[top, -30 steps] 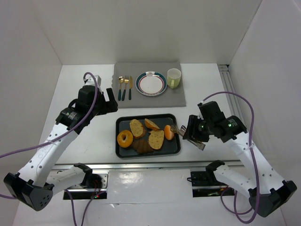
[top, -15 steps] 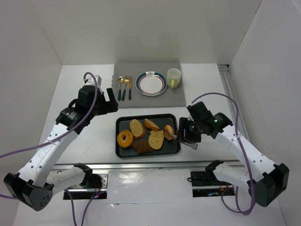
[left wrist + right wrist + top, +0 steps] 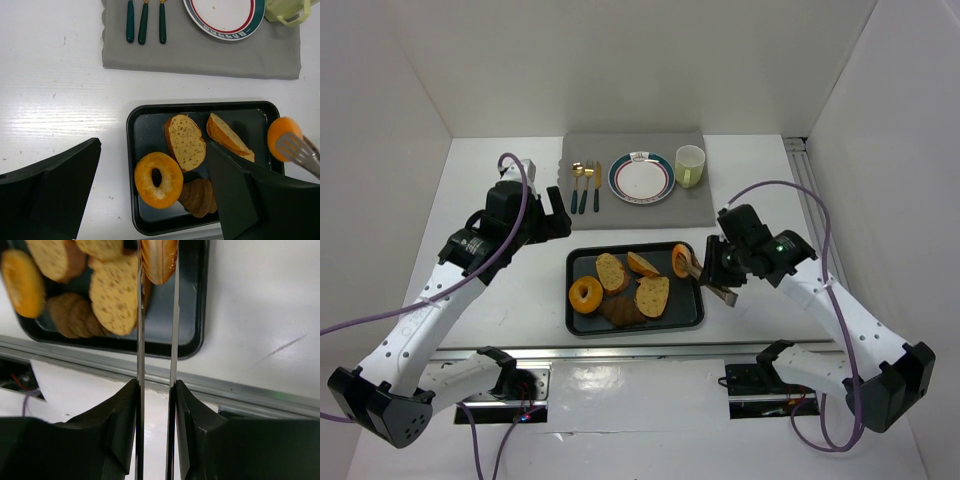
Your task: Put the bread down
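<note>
A black tray (image 3: 570, 320) holds a golden ring bagel (image 3: 585, 294), tan toasted slices (image 3: 611, 271) and a dark brown croissant (image 3: 623, 311). My right gripper (image 3: 718, 272) is shut on metal tongs (image 3: 703, 278). The tongs pinch the small orange roll (image 3: 680, 259) and hold it above the tray's far right corner. In the right wrist view the tong blades (image 3: 140, 315) clamp the roll (image 3: 159, 257) over the tray (image 3: 197, 315). My left gripper (image 3: 552, 213) is open and empty, left of and beyond the tray. Its view shows the bagel (image 3: 158, 179) and the roll (image 3: 283, 137).
A grey mat (image 3: 700, 205) lies beyond the tray. It carries a white plate (image 3: 641, 177) with a red and green rim, a pale green cup (image 3: 689, 166), and cutlery (image 3: 584, 185). A metal rail (image 3: 240, 392) runs along the table's near edge.
My right gripper has moved left and then away from me, and the tongs have lifted the orange roll off the tray. The left arm has not moved.
</note>
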Robot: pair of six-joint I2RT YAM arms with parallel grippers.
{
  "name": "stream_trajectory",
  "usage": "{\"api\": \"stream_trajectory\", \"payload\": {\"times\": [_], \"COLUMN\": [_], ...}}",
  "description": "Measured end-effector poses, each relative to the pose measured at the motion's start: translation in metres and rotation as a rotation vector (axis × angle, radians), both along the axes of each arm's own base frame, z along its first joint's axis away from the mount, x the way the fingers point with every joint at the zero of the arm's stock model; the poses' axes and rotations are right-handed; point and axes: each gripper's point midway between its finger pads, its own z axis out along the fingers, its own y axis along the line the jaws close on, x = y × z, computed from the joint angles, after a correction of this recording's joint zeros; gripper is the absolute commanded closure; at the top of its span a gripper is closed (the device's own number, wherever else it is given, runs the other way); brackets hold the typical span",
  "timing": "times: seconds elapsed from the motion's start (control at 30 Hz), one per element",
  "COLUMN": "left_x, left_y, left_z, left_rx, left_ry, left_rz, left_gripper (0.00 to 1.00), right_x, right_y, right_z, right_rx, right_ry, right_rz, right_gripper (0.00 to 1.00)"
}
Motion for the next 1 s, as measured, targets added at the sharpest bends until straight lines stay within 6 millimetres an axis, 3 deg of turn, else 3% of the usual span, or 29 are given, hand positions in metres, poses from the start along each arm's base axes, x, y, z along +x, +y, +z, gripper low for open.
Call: {"api": "stream_trajectory", "payload": {"times": [0.23, 0.37, 0.57, 0.73, 0.87, 1.0], "left_x": [0.001, -0.003, -0.019, -0.042, -0.063, -0.075], "left_y": [0.001, 0.004, 0.002, 0.002, 0.0, -0.006], "left_z": [0.001, -0.006, -0.027, -0.067, -0.093, -0.105], "left_rx": [-0.004, 0.003, 0.007, 0.034, 0.053, 0.042], "left_ry": [-0.003, 0.03, 0.125, 0.258, 0.351, 0.403], "left_rz": [0.004, 0.004, -0.026, -0.058, -0.091, -0.127], "left_gripper": [0.0, 0.02, 0.09, 0.1, 0.09, 0.03], "right_x": [0.044, 0.098, 0.195, 0.254, 0.28, 0.286], "right_y": [0.02, 0.053, 0.107, 0.126, 0.121, 0.112], "right_z": [0.053, 0.058, 0.032, 0.004, -0.022, -0.036], "right_rx": [0.047, 0.055, 0.017, -0.011, -0.039, -0.057], "right_ry": [-0.163, -0.226, -0.305, -0.333, -0.321, -0.299], "right_rz": [0.018, 0.061, 0.1, 0.086, 0.06, 0.045], "right_gripper": [0.71, 0.71, 0.69, 0.66, 0.53, 0.35]}}
